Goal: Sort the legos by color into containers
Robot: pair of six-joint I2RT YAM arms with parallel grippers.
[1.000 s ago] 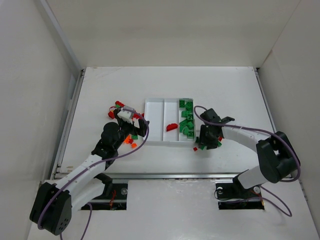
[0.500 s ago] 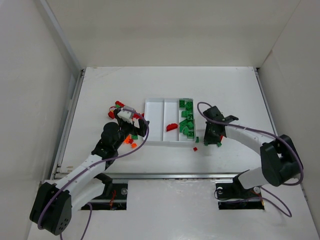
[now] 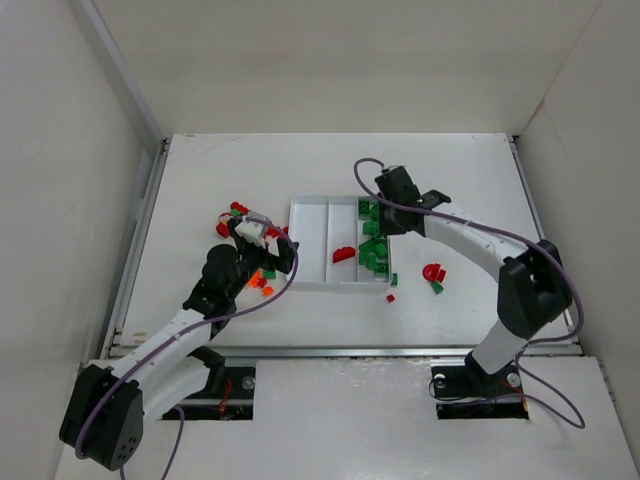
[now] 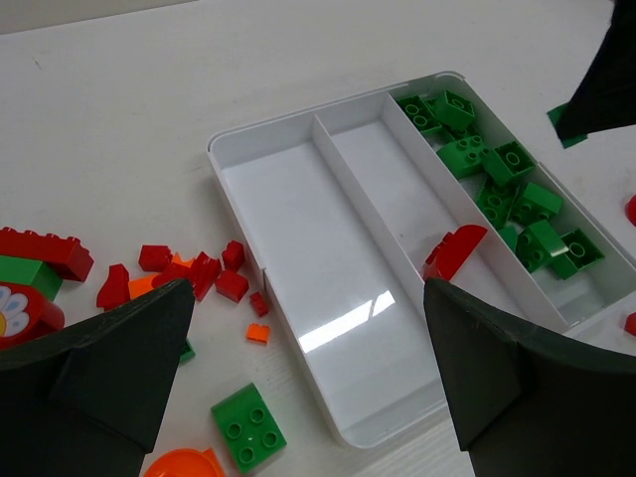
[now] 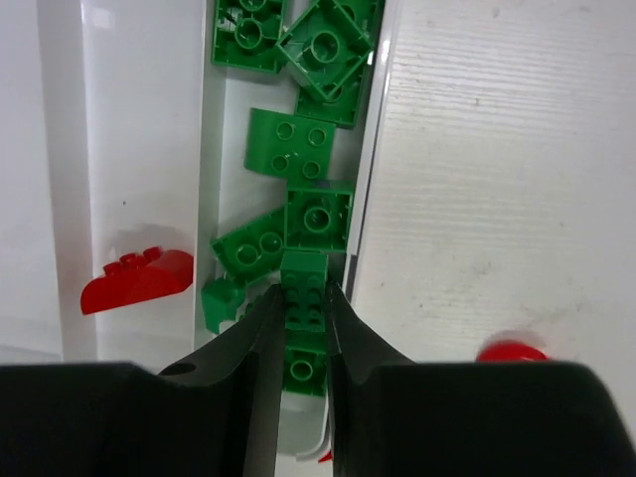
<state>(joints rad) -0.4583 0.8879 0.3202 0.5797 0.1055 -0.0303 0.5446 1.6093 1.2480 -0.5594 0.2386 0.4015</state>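
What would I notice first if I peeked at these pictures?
Probably the white tray in the middle of the table, its right-hand compartment heaped with green legos while a lone red curved piece lies in the middle one. Over that green heap, the right gripper pinches one more green brick. Left of the tray lies a scatter of red and orange pieces.
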